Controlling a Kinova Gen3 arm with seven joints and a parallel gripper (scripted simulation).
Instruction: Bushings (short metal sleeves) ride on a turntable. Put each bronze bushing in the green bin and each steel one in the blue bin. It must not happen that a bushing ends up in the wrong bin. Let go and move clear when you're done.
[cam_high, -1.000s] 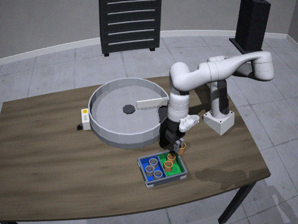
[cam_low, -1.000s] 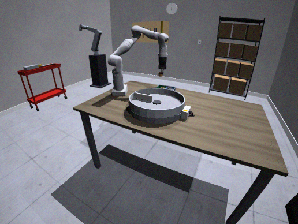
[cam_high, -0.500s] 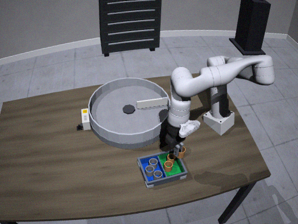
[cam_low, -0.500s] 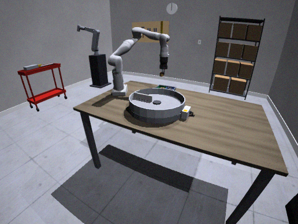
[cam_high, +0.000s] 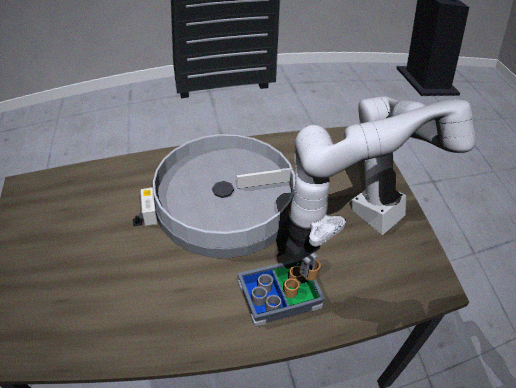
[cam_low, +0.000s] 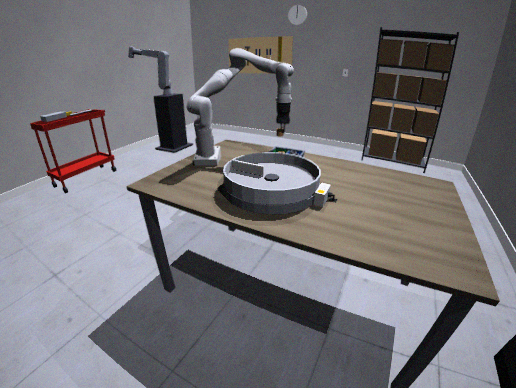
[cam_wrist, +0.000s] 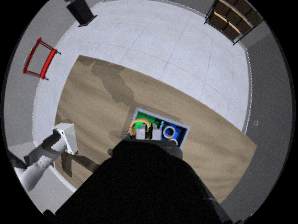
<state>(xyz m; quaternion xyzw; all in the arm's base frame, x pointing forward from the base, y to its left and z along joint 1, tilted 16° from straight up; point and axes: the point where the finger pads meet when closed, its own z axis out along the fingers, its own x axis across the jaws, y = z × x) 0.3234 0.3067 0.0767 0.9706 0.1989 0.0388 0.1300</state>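
Note:
My gripper (cam_high: 308, 265) is shut on a bronze bushing (cam_high: 313, 270) and holds it well above the green bin (cam_high: 297, 288). It also shows high over the table's far side in the exterior view (cam_low: 281, 131) and in the wrist view (cam_wrist: 148, 133). The green bin holds two bronze bushings (cam_high: 292, 287). The blue bin (cam_high: 262, 292) beside it holds three steel bushings (cam_high: 259, 295). The turntable (cam_high: 223, 192) carries no bushings that I can see, only its grey hub (cam_high: 222, 189) and a pale guide bar (cam_high: 263, 178).
A small white control box (cam_high: 147, 205) sits against the turntable's left side. The arm's base (cam_high: 378, 212) stands on the table to the right of the turntable. A dark drawer cabinet (cam_high: 225, 44) and a black pedestal (cam_high: 435, 47) stand on the floor behind.

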